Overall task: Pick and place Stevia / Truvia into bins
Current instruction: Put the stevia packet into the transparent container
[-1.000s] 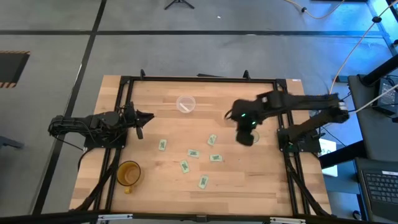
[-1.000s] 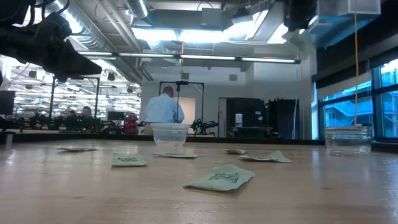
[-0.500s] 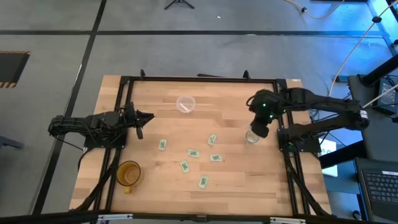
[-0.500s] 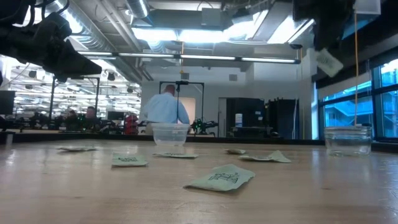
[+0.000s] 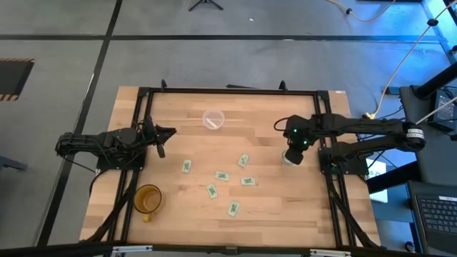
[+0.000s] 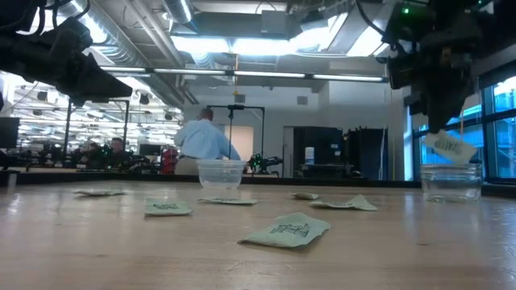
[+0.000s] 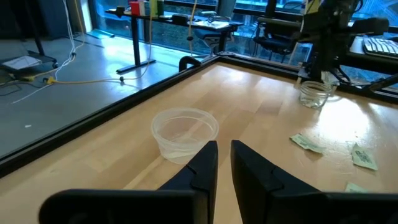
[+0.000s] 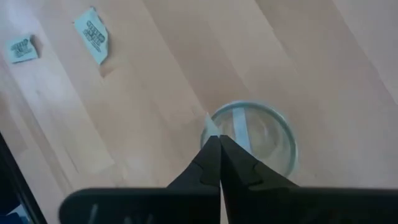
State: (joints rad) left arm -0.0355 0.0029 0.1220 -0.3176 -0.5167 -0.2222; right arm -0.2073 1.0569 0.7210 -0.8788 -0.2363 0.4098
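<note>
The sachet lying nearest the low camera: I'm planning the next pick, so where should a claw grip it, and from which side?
Straight down from above: this sachet lies flat on the table, so nothing shows to get under. Pinch across its narrower width, mid-length; it looks slightly puffed there, probably giving purchase. The right claw holds another sachet above the glass cup.

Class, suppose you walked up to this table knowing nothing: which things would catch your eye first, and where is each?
First, the right gripper above the small glass cup near the table's right edge, pinching a sachet over its rim. Next, the loose sachets scattered mid-table, then the amber mug at the front left, with the left gripper waiting at the left edge.
</note>
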